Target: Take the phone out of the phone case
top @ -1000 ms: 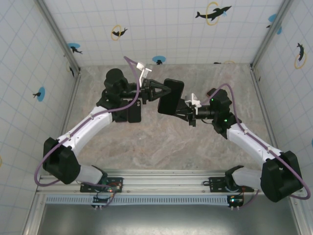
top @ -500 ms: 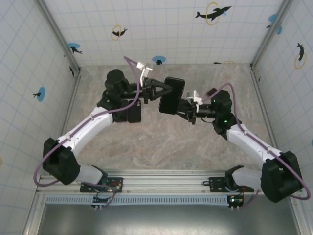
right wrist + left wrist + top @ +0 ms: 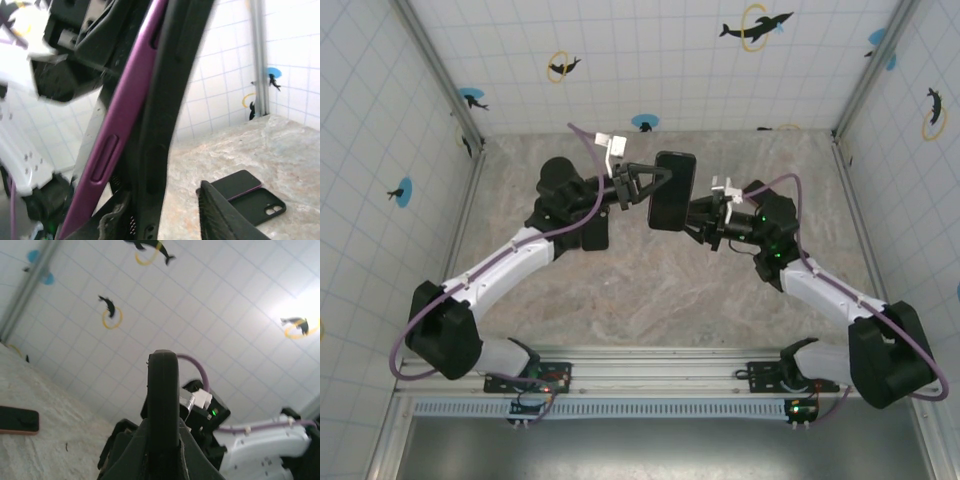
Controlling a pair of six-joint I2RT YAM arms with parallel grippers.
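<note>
Left arm (image 3: 505, 262), white links with black joints, reaches from the near-left base toward mid-table. Beside its wrist a flat dark slab (image 3: 594, 233) lies on the mottled grey-brown stone-pattern table top (image 3: 650, 300), partly under the arm. The left wrist view shows another flat dark slab (image 3: 18, 419), by the right arm, with a reddish lower edge. The right wrist view shows the first slab with a purple rim and a camera cut-out. Whether it is one item or two overlapping cannot be told.

Left gripper (image 3: 660, 180) is clamped tight on the left long edge of the dark rectangular cased phone (image 3: 672, 190), which is held clear above the table, near centre. In the left wrist view its fingers (image 3: 137, 440) pinch the cased phone (image 3: 162, 385) edge-on.

Right gripper (image 3: 697, 216) sits at the cased phone's lower right. Its jaws stand partly apart, astride the edge and gripping nothing. One finger (image 3: 116, 215) lies close by; the other (image 3: 220, 212) stands off, with table showing between. That edge (image 3: 150, 100) shows a purple band with a long side button beside a black band. Which band is phone and which is case cannot be told.
</note>
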